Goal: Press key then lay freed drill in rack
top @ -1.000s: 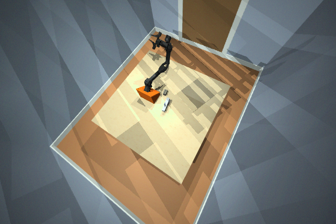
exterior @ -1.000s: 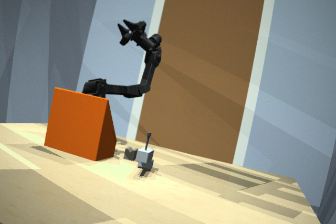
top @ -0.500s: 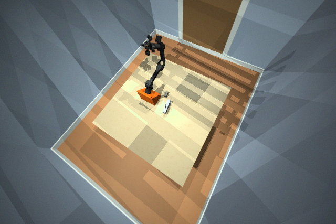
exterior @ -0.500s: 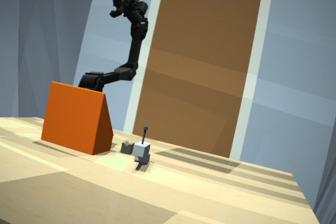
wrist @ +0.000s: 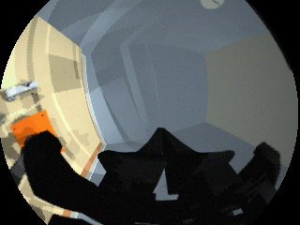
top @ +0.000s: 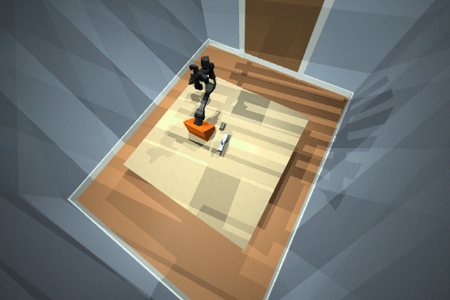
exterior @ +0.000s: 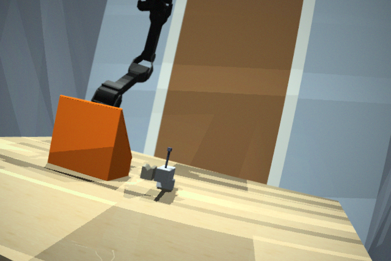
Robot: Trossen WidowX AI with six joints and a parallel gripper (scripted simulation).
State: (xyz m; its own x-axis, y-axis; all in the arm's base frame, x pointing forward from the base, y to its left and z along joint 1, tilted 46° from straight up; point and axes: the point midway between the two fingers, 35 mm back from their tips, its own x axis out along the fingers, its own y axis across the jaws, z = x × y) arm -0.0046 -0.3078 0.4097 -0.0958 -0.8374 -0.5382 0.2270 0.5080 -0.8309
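A pale grey-blue block unit (top: 223, 141) (exterior: 164, 176) (wrist: 22, 90) sits on the table right of the orange wedge. A thin dark-blue stalk (exterior: 168, 159) with a small square cap stands up from it, slightly tilted. I cannot tell which part is the key and which the drill. A small grey notched block (top: 222, 126) (exterior: 147, 172), which looks like the rack, stands beside the unit. My gripper (wrist: 160, 130) is shut and empty, its fingertips meeting in the wrist view. It is raised high above the table, well away from the unit and the notched block.
The orange wedge (top: 199, 129) (exterior: 83, 134) (wrist: 34, 127) stands at the arm's base, left of the notched block and the unit. The pale wooden table (top: 170, 176) (exterior: 205, 229) has shadow bands across it. Walls and a brown door panel (exterior: 233, 62) stand beyond.
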